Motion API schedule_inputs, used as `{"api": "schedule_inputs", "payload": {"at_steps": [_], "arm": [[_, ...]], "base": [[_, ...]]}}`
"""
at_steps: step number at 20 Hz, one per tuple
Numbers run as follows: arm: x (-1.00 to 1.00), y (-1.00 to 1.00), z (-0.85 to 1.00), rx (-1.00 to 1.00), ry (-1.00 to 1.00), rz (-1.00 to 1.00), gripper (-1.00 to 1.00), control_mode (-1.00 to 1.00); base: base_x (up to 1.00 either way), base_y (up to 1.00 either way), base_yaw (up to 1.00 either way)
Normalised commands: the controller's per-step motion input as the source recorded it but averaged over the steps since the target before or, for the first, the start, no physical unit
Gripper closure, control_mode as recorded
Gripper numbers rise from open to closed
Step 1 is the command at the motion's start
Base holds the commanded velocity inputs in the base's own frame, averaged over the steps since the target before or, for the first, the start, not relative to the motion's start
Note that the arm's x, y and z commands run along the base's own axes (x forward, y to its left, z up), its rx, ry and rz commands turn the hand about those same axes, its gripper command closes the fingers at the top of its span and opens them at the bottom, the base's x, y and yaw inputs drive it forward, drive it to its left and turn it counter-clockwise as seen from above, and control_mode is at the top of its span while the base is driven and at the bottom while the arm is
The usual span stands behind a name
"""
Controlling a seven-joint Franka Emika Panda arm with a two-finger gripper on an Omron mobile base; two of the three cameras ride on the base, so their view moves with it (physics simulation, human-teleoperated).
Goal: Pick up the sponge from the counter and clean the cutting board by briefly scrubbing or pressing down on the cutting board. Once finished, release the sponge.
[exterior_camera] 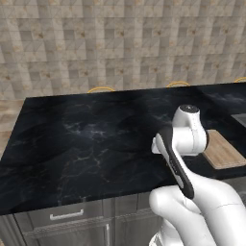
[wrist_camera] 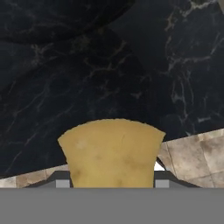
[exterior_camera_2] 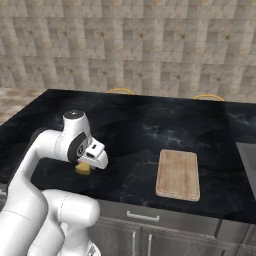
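Observation:
The yellow sponge (wrist_camera: 111, 153) sits close up in the hand view, filling the space between my fingertips, whose pads touch both of its sides. From the right base view the sponge (exterior_camera_2: 83, 169) peeks out just under my gripper (exterior_camera_2: 89, 162), low over the black marble counter (exterior_camera_2: 150, 125) near its front left edge. My gripper (wrist_camera: 112, 183) is shut on the sponge. The tan wooden cutting board (exterior_camera_2: 178, 174) lies flat to the right, well apart from the hand. In the left base view the cutting board (exterior_camera: 223, 150) shows behind my arm.
A grey sink basin (exterior_camera_2: 247, 160) lies at the counter's far right. Two rounded yellowish rims (exterior_camera_2: 120, 91) rise behind the counter's back edge. Grey drawers with a handle (exterior_camera: 66, 215) sit below. Beige floor tiles (wrist_camera: 192, 153) show past the counter's edge.

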Motion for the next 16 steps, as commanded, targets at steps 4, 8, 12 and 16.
{"api": "schedule_inputs", "payload": {"at_steps": [4,8,12,16], "arm": [[0.00,0.00,0.15,0.00,0.00,0.00,1.00,-1.00],[0.00,-0.16,0.26,0.00,0.00,0.00,1.00,-1.00],[0.15,-0.67,0.00,0.00,0.06,-0.09,1.00,-1.00],[0.00,-0.99,0.00,0.00,0.02,-0.01,1.00,-1.00]], "base": [[0.00,0.00,0.00],[0.00,0.00,0.00],[0.00,0.00,0.00],[0.00,0.00,0.00]]}}
